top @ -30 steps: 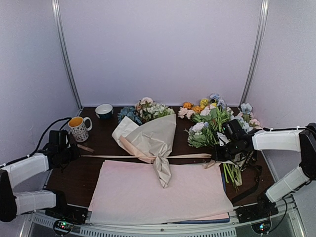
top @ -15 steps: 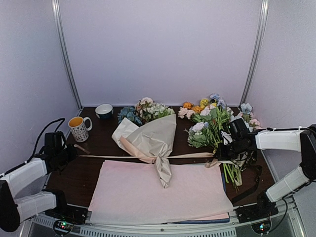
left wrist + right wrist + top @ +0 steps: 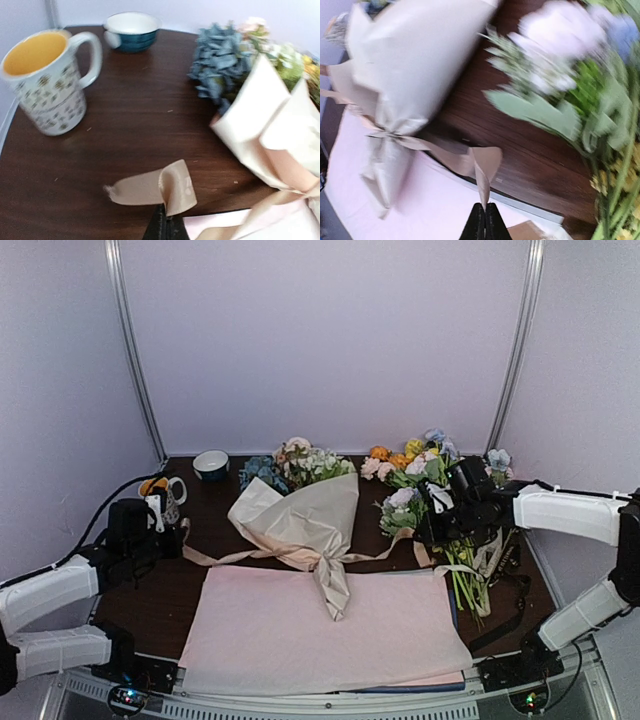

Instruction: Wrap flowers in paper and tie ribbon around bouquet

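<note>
— Step in hand?
— Tying, by the look of it: narrow glossy tan satin ribbon [image 3: 150, 189] looped round the neck of the beige paper-cone bouquet [image 3: 310, 515], lying mid dark wooden tabletop [image 3: 140, 115].
— Grip?
— Clamped on one ribbon tail each: left fingers [image 3: 156, 227] at nine o'clock of the bouquet, right fingers [image 3: 478, 222] at three o'clock.
— Next?
— Probably lifting both tails, bringing them inward over the bouquet, carrying on the tying.

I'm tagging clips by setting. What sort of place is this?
Probably a robot test booth set up as a florist's bench: plain pale walls on metal posts around a dark wooden table, a paper-wrapped bouquet, loose flowers.
</note>
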